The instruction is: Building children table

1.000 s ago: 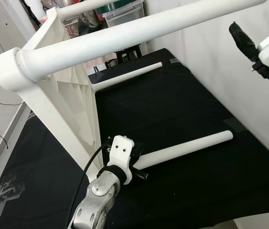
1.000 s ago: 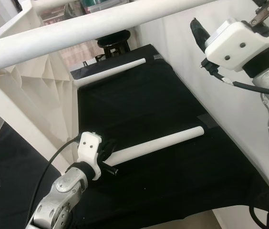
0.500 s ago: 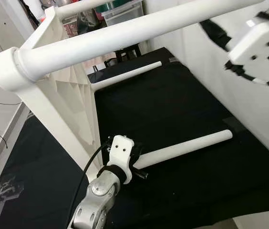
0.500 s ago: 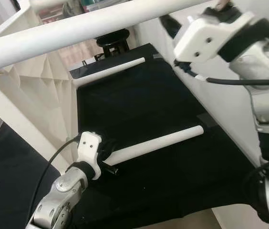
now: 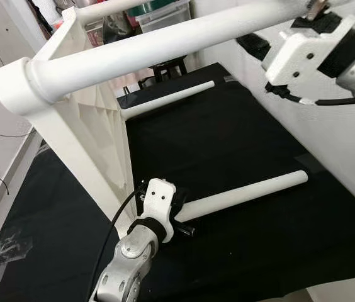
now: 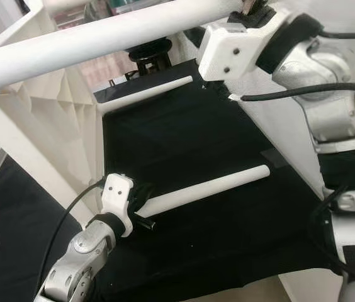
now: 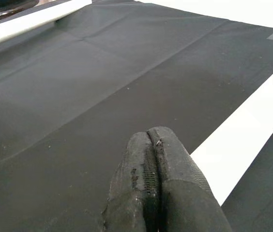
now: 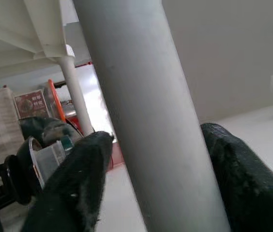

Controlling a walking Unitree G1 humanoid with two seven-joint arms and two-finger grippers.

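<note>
The table top (image 5: 83,135) is stood on edge along the left edge of the black mat (image 5: 240,157), with its legs projecting horizontally toward the right edge. The upper near leg (image 5: 165,44) is straddled by the right gripper (image 8: 151,159), fingers spread and not yet closed — the leg's long axis is seen running straight between the two pads in the right wrist view. The lower near leg (image 5: 243,195) lies just above the mat, beside the left gripper (image 7: 158,179), whose fingers are pressed together, empty. The right arm is judged nearer the upper leg. The leg sockets cannot be made out, and the upper far leg is cut off.
</note>
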